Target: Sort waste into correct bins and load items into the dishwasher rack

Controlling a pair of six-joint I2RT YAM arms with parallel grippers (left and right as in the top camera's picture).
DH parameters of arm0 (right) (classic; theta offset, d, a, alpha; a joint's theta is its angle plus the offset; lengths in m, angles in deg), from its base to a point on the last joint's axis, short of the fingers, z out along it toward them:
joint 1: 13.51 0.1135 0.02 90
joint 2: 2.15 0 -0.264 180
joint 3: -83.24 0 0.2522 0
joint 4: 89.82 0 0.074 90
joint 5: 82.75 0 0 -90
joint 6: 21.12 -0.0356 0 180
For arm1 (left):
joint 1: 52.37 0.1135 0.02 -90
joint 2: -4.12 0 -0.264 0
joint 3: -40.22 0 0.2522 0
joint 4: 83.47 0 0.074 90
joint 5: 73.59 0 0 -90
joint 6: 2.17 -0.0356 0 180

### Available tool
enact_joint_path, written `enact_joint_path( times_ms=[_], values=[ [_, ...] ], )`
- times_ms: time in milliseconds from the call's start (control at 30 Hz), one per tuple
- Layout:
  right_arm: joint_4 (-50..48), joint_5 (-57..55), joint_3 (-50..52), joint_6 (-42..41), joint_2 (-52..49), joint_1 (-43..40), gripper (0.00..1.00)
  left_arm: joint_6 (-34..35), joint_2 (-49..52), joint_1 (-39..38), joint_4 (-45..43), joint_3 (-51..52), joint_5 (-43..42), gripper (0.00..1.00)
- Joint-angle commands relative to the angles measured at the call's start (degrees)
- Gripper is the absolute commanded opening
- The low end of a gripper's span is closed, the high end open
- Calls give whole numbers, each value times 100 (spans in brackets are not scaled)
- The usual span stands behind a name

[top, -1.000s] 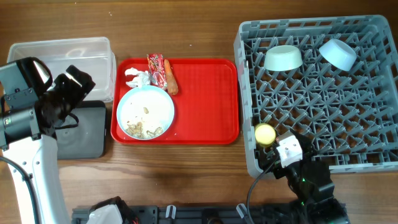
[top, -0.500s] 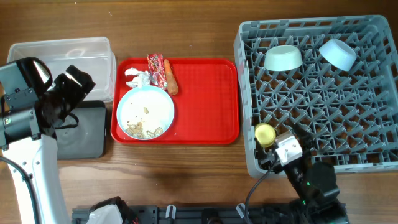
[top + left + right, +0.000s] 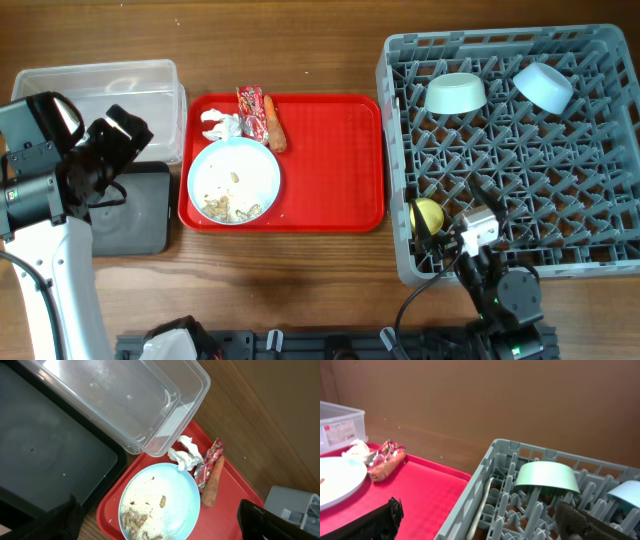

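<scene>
Four containers sit on the counter point(image 3: 300, 270), counting the red tray point(image 3: 335, 160).

- Clear plastic tub point(image 3: 100, 85): off the tray's far-left corner.
- Black bin point(image 3: 140, 210): beside the tray's left edge, on the near side, butting against the tub.
- Dishwasher rack point(image 3: 520, 160): just right of the tray.

On the tray's left half, the pale blue plate point(image 3: 234, 175) carries beige crumbs point(image 3: 232, 208), mostly on its near side. Behind the plate, along the tray's far edge, lie the crumpled white tissue point(image 3: 222, 126), the red-and-white wrapper point(image 3: 251, 111) and the carrot piece point(image 3: 273, 125). The wrapper is against the carrot.

In the rack, the pale green bowl point(image 3: 455, 93) and small pale blue bowl point(image 3: 543, 87) rest on pegs along the far side. The yellow cup point(image 3: 427, 214) is in the near corner closest to the tray. The white spoon point(image 3: 481, 505) leans among pegs on the tray-facing side.

Left hand point(image 3: 157, 515): left of the tray, above the tub-bin seam, fingers spread wide, gripping nothing.

Right hand point(image 3: 477, 515): at the rack's near corner by the tray, just beside the cup, fingers wide apart with nothing between them. Contact with the cup cannot be told.
</scene>
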Motion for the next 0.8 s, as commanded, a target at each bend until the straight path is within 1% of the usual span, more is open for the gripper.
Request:
enact_joint_path(
  times_ms=[0, 567, 633, 667, 700, 767],
  values=[
    [-44, -50, 7, 286, 44, -31, 100, 13, -20, 22, -13, -44, 35, 100],
    [-26, -50, 7, 284, 42, -28, 100, 11, -20, 22, -13, -44, 35, 100],
    [-26, -48, 7, 284, 42, -28, 100, -46, -20, 24, -4, -44, 186, 100],
    [-26, -50, 7, 282, 42, -28, 100, 216, -20, 22, -107, -44, 61, 100],
    [-26, -48, 7, 282, 42, -28, 100, 776, -20, 17, -256, -44, -501, 100],
    [-26, -50, 7, 282, 42, -28, 100, 811, 0, -2, -601, -42, -944, 100]
  ],
)
